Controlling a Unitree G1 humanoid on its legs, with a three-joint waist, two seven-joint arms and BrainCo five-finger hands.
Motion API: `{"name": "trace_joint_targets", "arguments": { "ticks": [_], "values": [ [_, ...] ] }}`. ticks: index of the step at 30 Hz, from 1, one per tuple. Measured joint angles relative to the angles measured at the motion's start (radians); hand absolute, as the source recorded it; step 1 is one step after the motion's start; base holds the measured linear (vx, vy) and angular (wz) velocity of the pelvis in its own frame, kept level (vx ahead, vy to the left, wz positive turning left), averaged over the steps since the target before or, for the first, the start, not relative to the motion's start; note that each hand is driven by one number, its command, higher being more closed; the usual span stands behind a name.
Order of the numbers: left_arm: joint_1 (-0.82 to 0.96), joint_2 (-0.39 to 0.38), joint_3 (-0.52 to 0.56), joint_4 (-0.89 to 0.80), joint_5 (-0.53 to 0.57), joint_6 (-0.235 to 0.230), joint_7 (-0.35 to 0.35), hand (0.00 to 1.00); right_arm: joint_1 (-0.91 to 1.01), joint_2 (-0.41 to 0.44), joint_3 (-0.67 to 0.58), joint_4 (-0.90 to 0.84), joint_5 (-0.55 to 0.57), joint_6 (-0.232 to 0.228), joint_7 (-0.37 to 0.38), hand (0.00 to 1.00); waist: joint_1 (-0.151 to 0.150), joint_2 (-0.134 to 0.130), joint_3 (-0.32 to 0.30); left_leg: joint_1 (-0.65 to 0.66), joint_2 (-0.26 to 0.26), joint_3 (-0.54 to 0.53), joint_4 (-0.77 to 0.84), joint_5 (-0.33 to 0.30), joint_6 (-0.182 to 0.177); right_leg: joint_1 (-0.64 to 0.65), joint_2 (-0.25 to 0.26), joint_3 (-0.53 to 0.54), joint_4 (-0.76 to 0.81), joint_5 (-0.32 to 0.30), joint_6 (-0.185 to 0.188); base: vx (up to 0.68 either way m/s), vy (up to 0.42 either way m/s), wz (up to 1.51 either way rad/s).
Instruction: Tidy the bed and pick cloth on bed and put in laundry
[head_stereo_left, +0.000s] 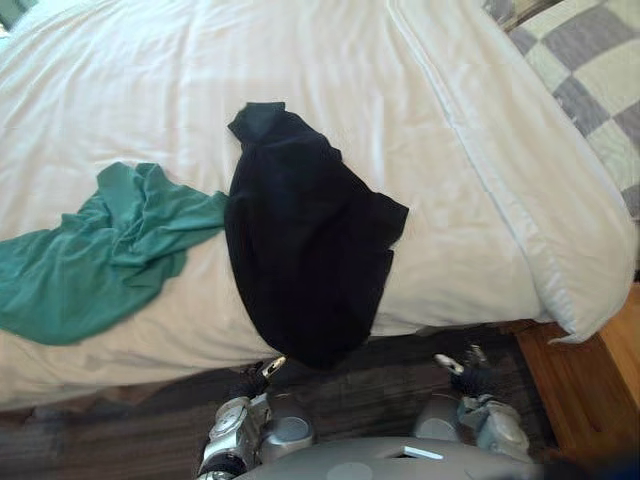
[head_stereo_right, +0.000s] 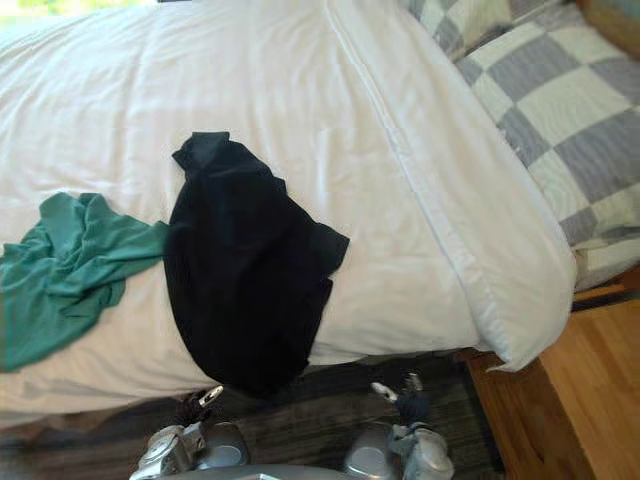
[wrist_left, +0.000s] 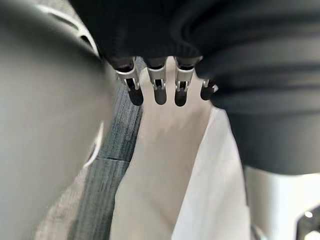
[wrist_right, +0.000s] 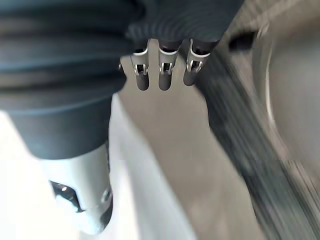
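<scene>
Your left robot hand (head_stereo_left: 258, 378) and right robot hand (head_stereo_left: 468, 378) hang low at the bed (head_stereo_left: 450, 150) edge, fingers relaxed and empty, likely readying for the black cloth (head_stereo_left: 300, 250) draped over that edge, the green cloth (head_stereo_left: 100, 250) touching it.

This is a bedroom in a home: a wide bed (head_stereo_left: 120, 370) covered by a white duvet (head_stereo_left: 330, 90) takes up most of the frame. A grey-and-cream checked quilt (head_stereo_right: 560, 110) lies in the upper right corner. Two loose garments lie crumpled on the duvet (the ordinary clutter of a lived-in room), a black garment (head_stereo_left: 300, 250) at the centre hanging over the near edge and a green garment (head_stereo_left: 100, 250) at the left. Below the bed's edge a dark rug (head_stereo_left: 400, 375) runs along the bottom of the frame, and warm wooden floorboards (head_stereo_right: 590, 400) show at the lower right.
</scene>
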Motion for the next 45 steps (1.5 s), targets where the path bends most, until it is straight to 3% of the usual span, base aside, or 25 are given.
{"name": "trace_joint_targets", "arguments": {
  "ticks": [1, 3, 4, 5, 6, 10, 12, 16, 19, 20, 22, 24, 26, 27, 28, 29, 30, 31, 32, 33, 36, 38, 41, 43, 45],
  "values": [
    [0.006, 0.011, -0.025, 0.005, 0.0, 0.006, -0.001, 0.0, 0.0, 0.004, 0.032, 0.0, -0.024, -0.041, 0.02, 0.0, -0.009, -0.006, -0.006, 0.023, -0.024, 0.009, -0.045, 0.012, 0.02, 0.002, 0.056, -0.013, 0.121, -0.134, 0.016, -0.07, 0.482, -0.54],
    [-0.019, 0.02, -0.084, 0.013, 0.001, 0.018, -0.002, 0.0, 0.0, 0.002, 0.075, 0.019, -0.034, -0.082, 0.04, 0.0, -0.024, -0.014, -0.006, 0.023, -0.093, 0.001, -0.119, 0.04, 0.059, -0.007, 0.124, 0.015, 0.277, -0.299, 0.035, -0.01, 0.417, 0.17],
    [-0.03, 0.022, -0.118, 0.017, 0.002, 0.028, 0.0, 0.0, -0.003, -0.004, 0.105, 0.038, -0.04, -0.091, 0.051, 0.0, -0.03, -0.021, -0.007, 0.026, -0.163, -0.005, -0.181, 0.072, 0.095, -0.001, 0.157, 0.037, 0.317, -0.377, 0.021, 0.04, 0.288, 0.44],
    [-0.033, 0.02, -0.134, 0.017, 0.003, 0.033, 0.002, 0.0, -0.007, -0.013, 0.123, 0.044, -0.055, -0.096, 0.054, 0.0, -0.033, -0.02, -0.006, 0.031, -0.194, -0.007, -0.209, 0.087, 0.108, 0.01, 0.165, 0.039, 0.307, -0.407, 0.007, 0.04, 0.213, 0.49],
    [-0.039, 0.011, -0.157, 0.019, 0.011, 0.043, 0.01, 0.0, -0.014, -0.035, 0.163, 0.056, -0.076, -0.106, 0.061, 0.0, -0.037, -0.011, -0.004, 0.038, -0.238, -0.024, -0.24, 0.104, 0.131, 0.052, 0.162, 0.023, 0.251, -0.435, -0.036, 0.02, 0.207, 0.42],
    [-0.034, -0.002, -0.16, 0.021, 0.02, 0.048, 0.065, 0.0, -0.041, -0.065, 0.275, 0.099, -0.118, -0.124, 0.049, 0.0, -0.026, 0.022, -0.001, 0.051, -0.298, -0.087, -0.254, 0.13, 0.157, 0.188, 0.134, -0.031, 0.069, -0.435, -0.037, -0.01, 0.106, 0.46],
    [-0.029, -0.005, -0.154, 0.0, 0.019, 0.035, 0.066, 0.0, -0.069, -0.07, 0.313, 0.094, -0.111, -0.086, 0.024, 0.0, -0.002, 0.029, 0.01, 0.012, -0.313, -0.099, -0.211, 0.134, 0.155, 0.187, 0.118, -0.046, 0.061, -0.431, -0.026, -0.04, 0.043, 0.27],
    [-0.017, -0.011, -0.121, -0.018, 0.024, -0.003, 0.038, 0.0, -0.094, -0.106, 0.358, 0.062, -0.096, -0.016, -0.036, 0.0, -0.004, 0.04, 0.051, -0.067, -0.304, -0.098, -0.058, 0.15, 0.143, 0.166, 0.073, -0.063, 0.117, -0.438, -0.013, -0.09, 0.024, 0.17],
    [0.012, -0.012, -0.106, -0.036, 0.029, -0.019, 0.02, 0.0, -0.089, -0.123, 0.366, 0.032, -0.063, 0.009, -0.061, 0.0, -0.003, 0.04, 0.055, -0.09, -0.303, -0.078, 0.005, 0.15, 0.142, 0.139, 0.029, -0.058, 0.182, -0.47, -0.006, -0.09, 0.053, -0.09],
    [0.009, 0.01, -0.096, -0.035, 0.029, -0.016, 0.014, 0.0, -0.088, -0.112, 0.328, 0.031, -0.059, 0.013, -0.062, 0.0, -0.008, 0.002, 0.061, -0.092, -0.337, -0.081, -0.021, 0.155, 0.115, 0.127, -0.028, -0.056, 0.18, -0.476, 0.006, -0.08, 0.085, 0.06],
    [0.018, 0.006, -0.084, -0.036, 0.026, -0.004, 0.001, 0.0, -0.085, -0.113, 0.285, 0.029, -0.059, 0.02, -0.063, 0.0, -0.009, 0.017, 0.055, -0.091, -0.264, -0.081, 0.023, 0.115, 0.125, 0.128, -0.025, -0.06, 0.184, -0.469, 0.003, -0.05, 0.042, 0.05],
    [0.026, -0.002, -0.084, -0.033, 0.028, 0.014, -0.004, 0.0, -0.078, -0.14, 0.23, 0.043, -0.06, 0.031, -0.074, 0.0, -0.015, 0.031, 0.044, -0.07, -0.127, -0.184, 0.005, 0.112, 0.102, 0.115, -0.036, -0.045, 0.213, -0.46, 0.019, -0.07, 0.153, -0.01],
    [0.027, -0.002, -0.086, -0.028, 0.027, 0.022, -0.011, 0.0, -0.082, -0.161, 0.212, 0.063, -0.061, 0.033, -0.078, 0.0, -0.015, 0.038, 0.041, -0.044, -0.096, -0.275, -0.082, 0.145, 0.092, 0.089, -0.06, -0.017, 0.227, -0.445, 0.048, -0.08, 0.402, -0.12],
    [0.026, -0.006, -0.092, -0.011, 0.018, 0.028, -0.016, 0.0, -0.087, -0.177, 0.2, 0.078, -0.063, 0.033, -0.078, 0.0, -0.02, 0.053, 0.032, -0.024, -0.086, -0.306, -0.152, 0.199, 0.091, 0.077, -0.073, -0.006, 0.218, -0.424, 0.088, -0.06, 0.634, -0.02],
    [0.015, -0.004, -0.096, 0.013, 0.016, 0.032, -0.015, 0.0, -0.082, -0.182, 0.185, 0.097, -0.074, 0.036, -0.078, 0.0, -0.031, 0.059, 0.03, -0.006, -0.104, -0.31, -0.174, 0.137, -0.017, 0.086, -0.09, -0.001, 0.188, -0.388, 0.104, -0.03, 0.463, 0.12],
    [0.009, 0.002, -0.1, 0.023, 0.005, 0.042, -0.014, 0.0, -0.081, -0.177, 0.176, 0.112, -0.077, 0.036, -0.076, 0.0, -0.032, 0.061, 0.03, -0.01, -0.108, -0.304, -0.168, 0.111, -0.051, 0.1, -0.093, -0.001, 0.159, -0.351, 0.102, -0.03, 0.617, 0.11],
    [0.0, 0.021, -0.109, 0.037, -0.023, 0.054, -0.006, 0.0, -0.076, -0.157, 0.166, 0.148, -0.082, 0.035, -0.068, 0.0, -0.019, 0.05, 0.027, -0.021, -0.123, -0.29, -0.143, 0.101, -0.044, 0.13, -0.097, -0.006, 0.066, -0.241, 0.085, -0.06, 0.585, -0.21],
    [0.004, 0.043, -0.109, 0.043, -0.044, 0.064, 0.01, 0.0, -0.065, -0.129, 0.165, 0.159, -0.103, 0.023, -0.042, 0.0, 0.006, 0.041, 0.02, -0.021, -0.124, -0.261, -0.145, 0.101, -0.031, 0.138, -0.079, -0.046, -0.011, -0.126, -0.003, -0.08, 0.698, -0.39],
    [0.01, 0.057, -0.11, 0.045, -0.05, 0.07, 0.015, 0.0, -0.065, -0.121, 0.168, 0.161, -0.115, 0.009, -0.029, 0.0, 0.017, 0.041, 0.017, -0.019, -0.125, -0.252, -0.156, 0.104, -0.022, 0.138, -0.068, -0.072, -0.035, -0.085, -0.039, -0.09, 0.5, -0.41],
    [0.016, 0.083, -0.11, 0.056, -0.061, 0.078, 0.027, 0.0, -0.058, -0.095, 0.173, 0.161, -0.141, -0.024, -0.014, 0.0, 0.019, 0.019, 0.006, -0.013, -0.131, -0.254, -0.197, 0.119, 0.003, 0.14, -0.021, -0.083, -0.042, -0.091, -0.036, -0.08, 0.379, 0.04],
    [0.002, 0.085, -0.109, 0.082, -0.061, 0.09, 0.026, 0.0, -0.035, -0.077, 0.178, 0.153, -0.19, -0.102, -0.007, 0.0, -0.005, -0.001, -0.004, -0.008, -0.195, -0.329, -0.348, 0.219, 0.056, 0.156, 0.114, -0.04, 0.011, -0.285, -0.012, -0.06, 0.209, 0.71],
    [0.0, 0.07, -0.109, 0.082, -0.07, 0.09, 0.027, 0.0, -0.033, -0.078, 0.194, 0.154, -0.19, -0.112, -0.011, 0.0, -0.011, -0.006, -0.01, -0.005, -0.254, -0.359, -0.439, 0.288, 0.075, 0.167, 0.136, -0.039, 0.004, -0.368, -0.014, -0.07, 0.123, 0.93],
    [0.011, 0.051, -0.094, 0.082, -0.111, 0.092, 0.037, 0.0, -0.048, -0.081, 0.222, 0.167, -0.19, -0.111, -0.024, 0.0, 0.004, 0.02, -0.019, 0.012, -0.28, -0.383, -0.539, 0.365, 0.081, 0.205, 0.143, -0.057, -0.092, -0.348, 0.007, -0.07, 0.05, 0.42],
    [0.028, 0.048, -0.072, 0.082, -0.143, 0.092, 0.063, 0.0, -0.051, -0.079, 0.231, 0.174, -0.182, -0.083, -0.035, 0.0, 0.019, 0.024, -0.02, 0.044, -0.273, -0.381, -0.577, 0.384, 0.077, 0.219, 0.151, -0.058, -0.104, -0.337, 0.02, -0.04, -0.029, 0.01],
    [0.059, 0.046, -0.044, 0.085, -0.222, 0.094, 0.098, 0.0, -0.05, -0.079, 0.24, 0.176, -0.076, -0.02, -0.061, 0.0, 0.023, 0.016, -0.024, 0.082, -0.265, -0.37, -0.611, 0.396, 0.073, 0.243, 0.159, -0.056, -0.12, -0.329, 0.023, -0.02, -0.021, -0.17]
  ]
}}
